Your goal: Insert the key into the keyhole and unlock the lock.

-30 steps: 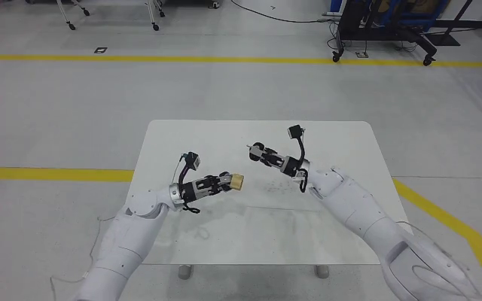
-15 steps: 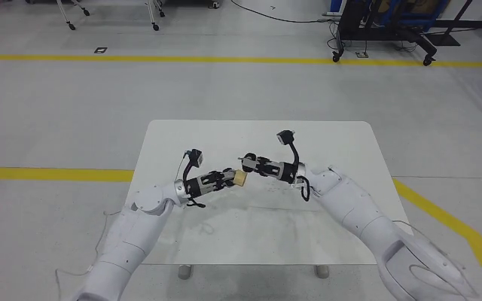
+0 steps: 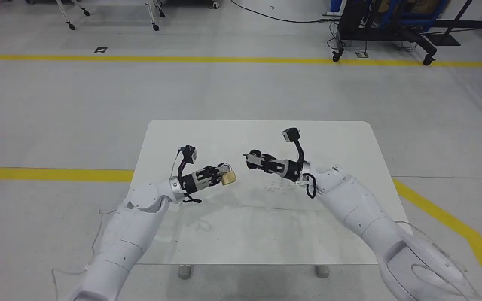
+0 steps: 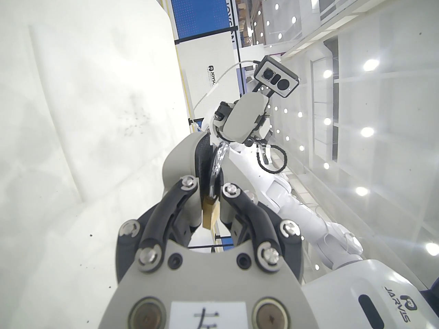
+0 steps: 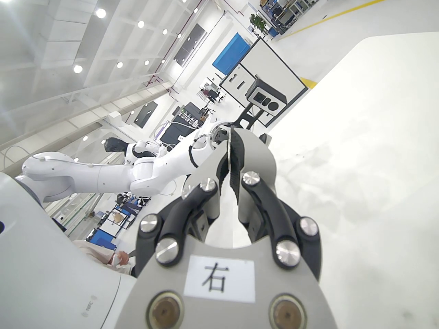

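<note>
Where the arms are held: above the table [image 3: 339, 226], with the two grippers turned tip toward tip over its middle part.
Left gripper [image 4: 208, 169]: clamped on the lock. Its fingers [image 4: 181, 164] are pressed in from both sides.
Lock [image 4: 210, 214]: held in the left gripper. In the left wrist view the brass body is seen between the finger links, and the silver metal joined to it runs on between the pads. From above, the brass body is seen projecting just past the left fingertips, toward the right gripper.
Right gripper [image 5: 230, 140]: clenched on the key. Its fingers [image 5: 255, 159] are drawn together on the flat metal.
Key [image 5: 227, 154]: pinched edge-on between the right pads, with a short length projecting past the fingertips toward the left gripper.
Lock to key: apart. From above, a small gap is seen between the key tip and the brass body. The key is not yet inserted.
Keyhole: cannot be made out.
Right gripper from the left wrist: straight ahead of the left fingertips and near them, with its wrist camera [image 4: 276, 80] carried beside it.
Left arm [image 5: 161, 169] from the right wrist: directly beyond the right fingertips, its gripper end partly hidden by them.
Table to grippers: below both.
</note>
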Robot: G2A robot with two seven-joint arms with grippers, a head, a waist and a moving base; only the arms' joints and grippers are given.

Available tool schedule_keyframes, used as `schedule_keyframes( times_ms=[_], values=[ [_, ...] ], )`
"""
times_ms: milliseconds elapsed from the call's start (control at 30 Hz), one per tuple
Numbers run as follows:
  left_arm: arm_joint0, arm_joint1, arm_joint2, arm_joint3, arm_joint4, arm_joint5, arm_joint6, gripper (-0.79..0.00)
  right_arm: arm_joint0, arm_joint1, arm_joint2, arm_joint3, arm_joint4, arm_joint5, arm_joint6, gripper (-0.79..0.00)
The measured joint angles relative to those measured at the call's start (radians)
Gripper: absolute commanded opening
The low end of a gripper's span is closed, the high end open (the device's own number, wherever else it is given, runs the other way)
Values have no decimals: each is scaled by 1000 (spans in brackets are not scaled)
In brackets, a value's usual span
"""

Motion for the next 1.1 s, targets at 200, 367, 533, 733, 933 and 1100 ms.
schedule_keyframes(
  times_ms=[200, 367, 533, 733, 933, 1100],
  values=[
    [11, -23, 26, 3, -96, 147, 153, -785, -38, 4, 17, -46, 19, 70, -35, -785],
    [-43, -55, 82, 69, -152, 234, 221, -785, -91, 28, 76, -122, 117, 232, -10, -785],
    [-101, -90, 115, 131, -245, 212, 241, -785, -121, 68, 150, -208, 76, 402, 32, -785],
    [-129, -102, 128, 170, -261, 189, 244, -785, -191, 116, 265, -389, 34, 528, 20, -785],
    [-127, -102, 127, 168, -262, 190, 244, -785, -191, 116, 266, -383, 34, 528, 20, -785],
    [-62, -102, 79, 135, -369, 157, 264, -785, -206, 114, 260, -412, 20, 541, 9, -785]
  ],
)
